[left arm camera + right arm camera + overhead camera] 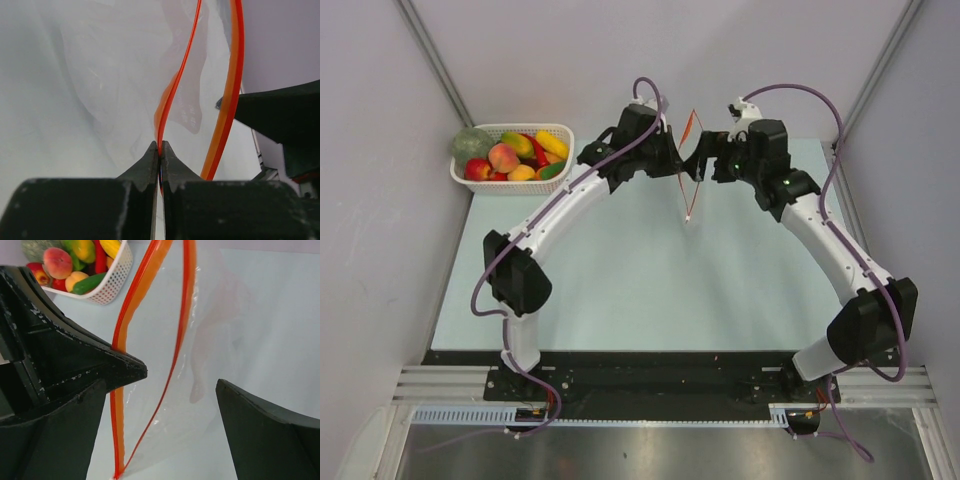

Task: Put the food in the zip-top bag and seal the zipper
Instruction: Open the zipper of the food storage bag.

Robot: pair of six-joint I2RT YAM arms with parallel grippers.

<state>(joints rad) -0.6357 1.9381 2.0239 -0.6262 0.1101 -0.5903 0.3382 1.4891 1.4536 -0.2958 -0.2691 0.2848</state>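
Note:
The zip-top bag point(689, 185) hangs upright between my two grippers at the back of the table, clear and crinkly. Its zipper point(182, 325) is parted into two orange-red strips that meet at the bottom. My left gripper point(160, 146) is shut on one strip point(167, 97); the other strip point(227, 115) runs free to its right. My right gripper point(181, 379) is open, its fingers either side of the bag mouth, and the wider strip point(122, 325) passes behind my left gripper's tip. The food point(520, 155) lies in a white basket. No food shows inside the bag.
The white lattice basket point(510, 180) stands at the table's back left corner, also in the right wrist view as basket point(116, 282). Grey walls close in on the left, back and right. Both arms arch inward over the pale table point(620, 280).

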